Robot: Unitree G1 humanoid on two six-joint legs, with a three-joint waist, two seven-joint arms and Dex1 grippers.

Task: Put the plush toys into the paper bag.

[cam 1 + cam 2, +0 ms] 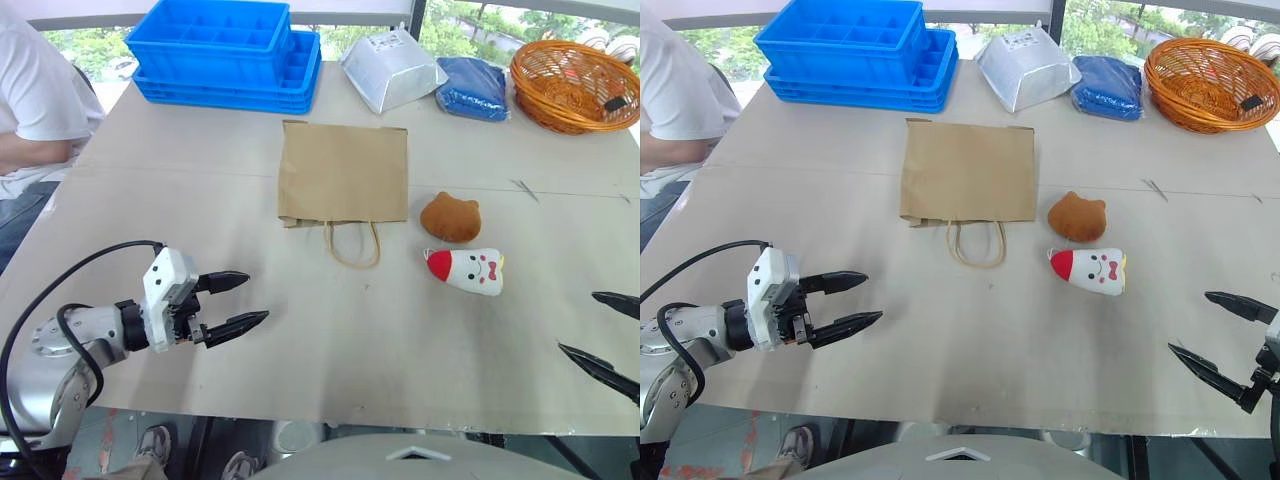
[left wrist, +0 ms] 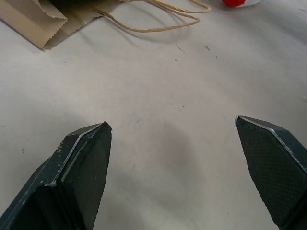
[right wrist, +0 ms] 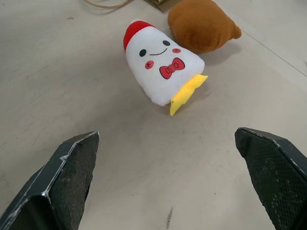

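The left pincer (image 1: pixel 238 300) hangs low over the near edge of the surface (image 1: pixel 350 350), its two black fingers spread wide with nothing between them, and the right pincer (image 1: pixel 1220 335) waits at the other near corner, just as wide and just as empty. Past the right one, toward the middle, lies the white toy (image 1: pixel 468 270), on its side with the red tip pointing toward the bag's handles and a yellow bit at its other end. Touching it on the far side is the brown bear head (image 1: pixel 450 217), round with small ears. Both look light and squashy, so I'd guess they will give under the fingers and not slip; a pinch across the plump middle of each seems the safest hold. Left of the bear, the paper bag (image 1: pixel 343 170) lies flat, its mouth and thin loop handles (image 1: pixel 352 245) facing the robot. It looks thin and limp, and the mouth is pressed closed, so it likely needs lifting at one lip or by a handle before anything goes in. Beyond it stand blue trays (image 1: pixel 230 55), a silver pouch (image 1: pixel 392 70), a blue pouch (image 1: pixel 473 88) and a basket (image 1: pixel 575 85), and a person (image 1: pixel 35 110) sits at the far left.
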